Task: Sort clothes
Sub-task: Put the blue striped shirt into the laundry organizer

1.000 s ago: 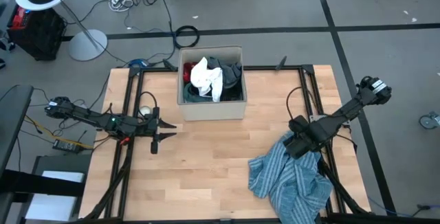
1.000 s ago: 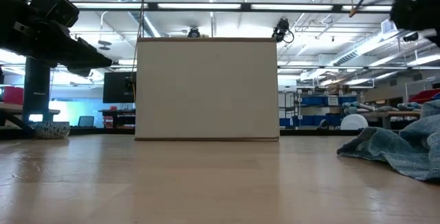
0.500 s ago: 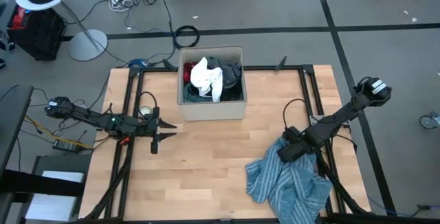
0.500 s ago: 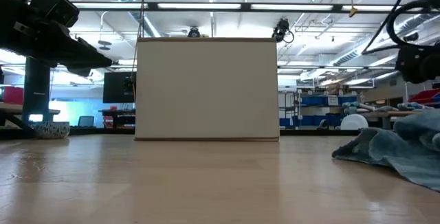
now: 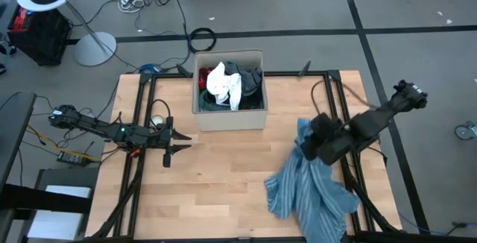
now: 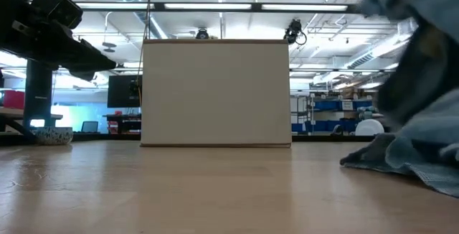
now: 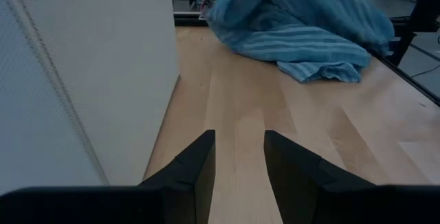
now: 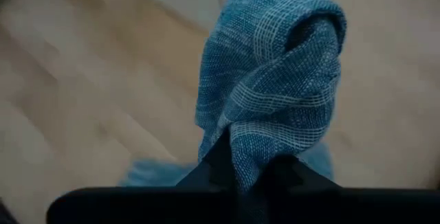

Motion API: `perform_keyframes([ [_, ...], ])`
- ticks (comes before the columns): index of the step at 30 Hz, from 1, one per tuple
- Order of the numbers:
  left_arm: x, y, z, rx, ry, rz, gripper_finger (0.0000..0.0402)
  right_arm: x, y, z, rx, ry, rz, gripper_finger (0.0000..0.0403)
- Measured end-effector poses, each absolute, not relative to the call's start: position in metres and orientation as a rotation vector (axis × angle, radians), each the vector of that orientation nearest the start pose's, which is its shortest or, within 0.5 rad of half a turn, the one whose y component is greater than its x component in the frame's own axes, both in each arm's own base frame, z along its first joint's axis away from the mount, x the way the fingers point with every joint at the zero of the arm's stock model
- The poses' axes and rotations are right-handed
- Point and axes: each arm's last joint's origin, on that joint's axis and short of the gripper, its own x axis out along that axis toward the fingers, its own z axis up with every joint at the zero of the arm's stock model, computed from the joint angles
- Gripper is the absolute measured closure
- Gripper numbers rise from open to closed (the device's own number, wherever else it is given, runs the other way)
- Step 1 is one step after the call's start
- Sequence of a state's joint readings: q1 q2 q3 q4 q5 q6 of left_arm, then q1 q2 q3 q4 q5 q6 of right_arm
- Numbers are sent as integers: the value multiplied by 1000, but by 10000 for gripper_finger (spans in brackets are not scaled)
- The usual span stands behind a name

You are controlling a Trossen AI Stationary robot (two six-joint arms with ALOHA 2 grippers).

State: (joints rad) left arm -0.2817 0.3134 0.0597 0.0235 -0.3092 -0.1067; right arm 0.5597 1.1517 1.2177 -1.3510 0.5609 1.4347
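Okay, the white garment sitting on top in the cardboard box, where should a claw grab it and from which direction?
Grip the raised crumpled ridge of the white garment, coming straight down from above. It lies heaped on the other clothes, and the walls of the cardboard box block any sideways approach.

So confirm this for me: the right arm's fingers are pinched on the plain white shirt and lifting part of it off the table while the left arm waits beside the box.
Wrong on the garment. The right gripper is pinched on the blue-white striped shirt, as the right wrist view shows. The rest stands: part of it is lifted off the table, and the left gripper waits beside the box.
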Motion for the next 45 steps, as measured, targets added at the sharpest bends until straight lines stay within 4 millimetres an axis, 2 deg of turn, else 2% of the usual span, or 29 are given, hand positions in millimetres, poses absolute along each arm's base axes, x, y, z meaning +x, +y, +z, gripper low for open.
perform_keyframes([
  [3, 112, -23, 160, -39, 218, 39, 271, 164, 76, 371, 564, 710, -677, 376],
  [6, 112, -23, 160, -39, 218, 39, 271, 171, 67, 401, 503, 650, -647, 376],
  [10, 112, -23, 160, -39, 218, 39, 271, 187, 53, 439, 414, 560, -606, 376],
  [15, 112, -23, 160, -38, 219, 39, 271, 209, 33, 493, 283, 337, -537, 376],
  [20, 112, -23, 160, -38, 219, 39, 271, 223, 4, 549, 170, 44, -526, 376],
  [25, 112, -23, 160, -30, 219, 38, 271, 242, -33, 585, 128, -206, -489, 376],
  [30, 112, -23, 160, -12, 219, 37, 271, 276, -76, 596, 134, -367, -407, 376],
  [36, 112, -23, 159, -10, 222, 37, 271, 317, -119, 584, 208, -470, -218, 376],
  [39, 112, -23, 158, -7, 231, 37, 271, 331, -130, 567, 269, -374, -181, 376],
  [45, 111, -23, 157, -4, 243, 38, 271, 333, -136, 524, 330, 74, -301, 376],
])
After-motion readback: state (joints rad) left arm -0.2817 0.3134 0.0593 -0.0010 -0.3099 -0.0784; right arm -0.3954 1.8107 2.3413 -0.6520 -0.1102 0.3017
